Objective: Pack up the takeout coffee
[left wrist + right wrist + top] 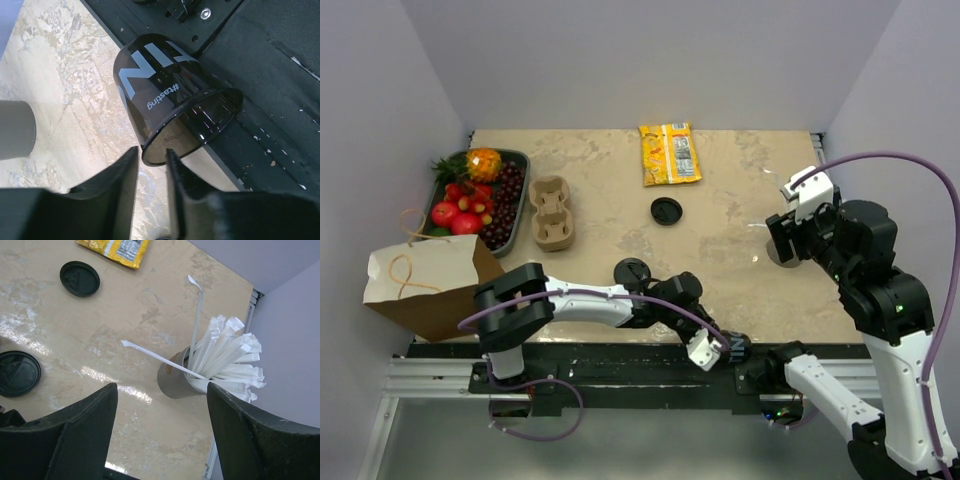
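A dark see-through coffee cup (160, 85) with white lettering lies on its side at the table's near edge, mouth toward my left gripper (151, 152). One finger (125, 175) stands just outside the cup's rim and the other finger (175, 175) just inside its mouth, with a narrow gap still between them. In the top view the cup (737, 347) and the left gripper (715, 350) sit by the arm bases. My right gripper (161, 385) hangs open above the grey straw holder (177, 380), holding nothing. Two black lids (666, 210) (632, 272) lie flat on the table.
A cardboard cup carrier (551, 213) lies at the left, beside a tray of fruit (516, 160). A brown paper bag (425, 280) stands at the near left. A yellow snack packet (669, 153) lies at the back. The black base rail (270, 100) runs under the cup.
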`<state>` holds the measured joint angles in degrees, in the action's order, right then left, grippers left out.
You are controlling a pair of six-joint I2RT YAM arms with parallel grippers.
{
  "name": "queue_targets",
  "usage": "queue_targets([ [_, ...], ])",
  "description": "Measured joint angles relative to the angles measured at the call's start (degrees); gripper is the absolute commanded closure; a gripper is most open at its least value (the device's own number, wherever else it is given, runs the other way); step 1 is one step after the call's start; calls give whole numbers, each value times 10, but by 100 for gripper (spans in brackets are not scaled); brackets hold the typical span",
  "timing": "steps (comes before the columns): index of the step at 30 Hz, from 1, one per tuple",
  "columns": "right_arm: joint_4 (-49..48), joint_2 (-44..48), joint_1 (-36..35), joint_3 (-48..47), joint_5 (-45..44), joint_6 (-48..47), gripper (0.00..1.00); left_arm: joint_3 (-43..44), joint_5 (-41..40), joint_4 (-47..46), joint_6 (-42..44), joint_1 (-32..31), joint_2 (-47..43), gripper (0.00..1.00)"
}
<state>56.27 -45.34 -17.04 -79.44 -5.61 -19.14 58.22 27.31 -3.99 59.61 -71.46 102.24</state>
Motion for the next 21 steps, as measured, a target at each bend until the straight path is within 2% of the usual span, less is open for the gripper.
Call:
queue_targets([
  [8,-3,9,14,25,7,10,25,24,0,5,-11,-2,7,86],
  [13,-9,12,22,38,9,12,25,39,1,16,-31,-2,10,90],
  [16,-13,13,29,44,9,12,25,52,6,33,-36,-2,12,100],
  [21,-19,14,38,52,8,11,25,108,21,108,-36,6,24,100],
])
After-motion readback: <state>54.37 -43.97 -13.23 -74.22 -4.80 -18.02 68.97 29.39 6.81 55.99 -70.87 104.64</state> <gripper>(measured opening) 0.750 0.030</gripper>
